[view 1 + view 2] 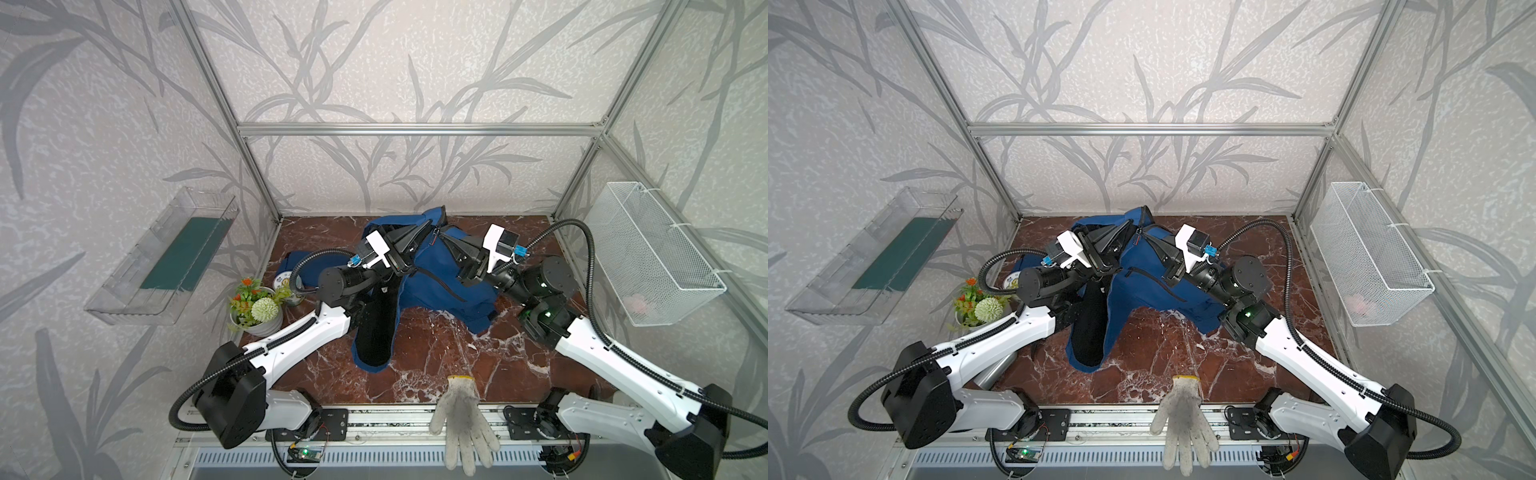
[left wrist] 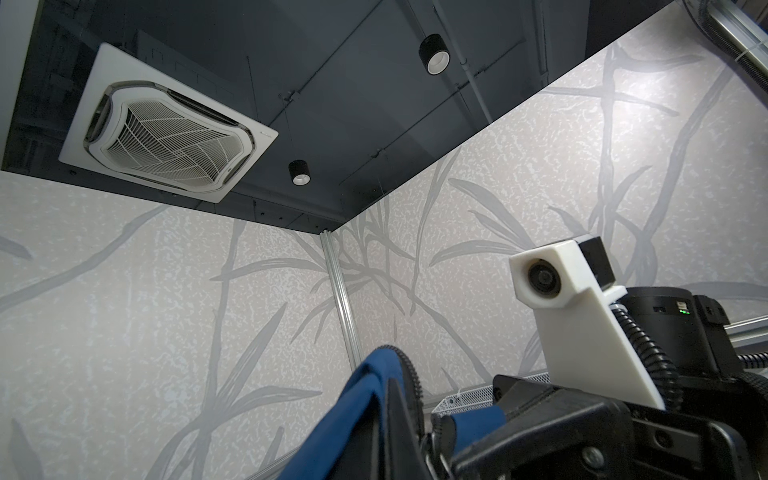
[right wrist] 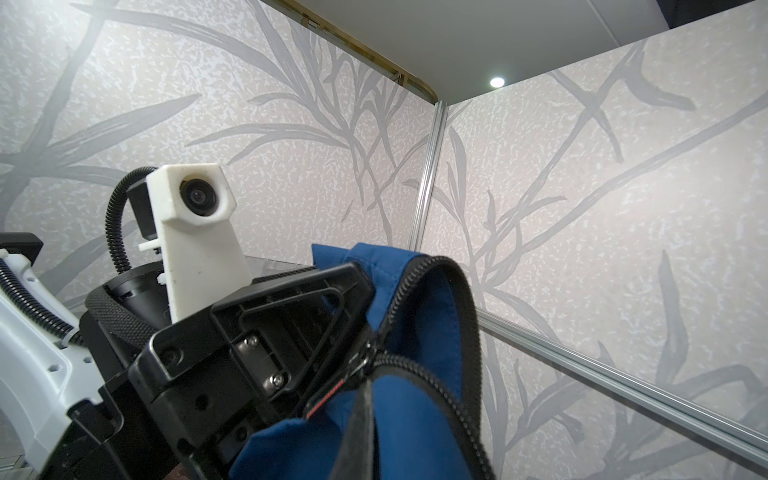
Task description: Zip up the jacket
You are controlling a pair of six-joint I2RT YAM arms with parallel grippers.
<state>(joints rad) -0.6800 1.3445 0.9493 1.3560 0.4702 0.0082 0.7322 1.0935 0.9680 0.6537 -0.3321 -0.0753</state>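
One red-brown marble tabletop (image 1: 436,361) carried everything. The large navy-blue soft-shell jacket (image 1: 432,274) lay at back-centre of it. One end was pinched up off the surface between the arms and the rest draped onto the marble. A black-lined panel faced up toward the front edge, so the front looked open. I judged the task early.

The white wire-mesh basket (image 1: 648,249) on the right wall and the clear plastic tray (image 1: 166,257) on the left wall were well apart from the work and played no part. The grey-white knitted work glove (image 1: 461,411) hung over the front rail as clutter only. The small pot of artificial flowers (image 1: 257,307) stood beside the left arm, close enough to get bumped.

The left gripper (image 1: 417,239) was clamped on blue jacket fabric. The right gripper (image 1: 451,243) faced it, also clamped on the jacket. The tips were near each other, probably to hold the two front edges taut and lined up.

The black front zipper (image 3: 461,291) looped loose above the grips in the right wrist view. The small metal slider with a red-marked pull (image 3: 365,353) sat just beside the left gripper's finger. I couldn't tell if either pincer had the pull itself, or how far the teeth were joined.
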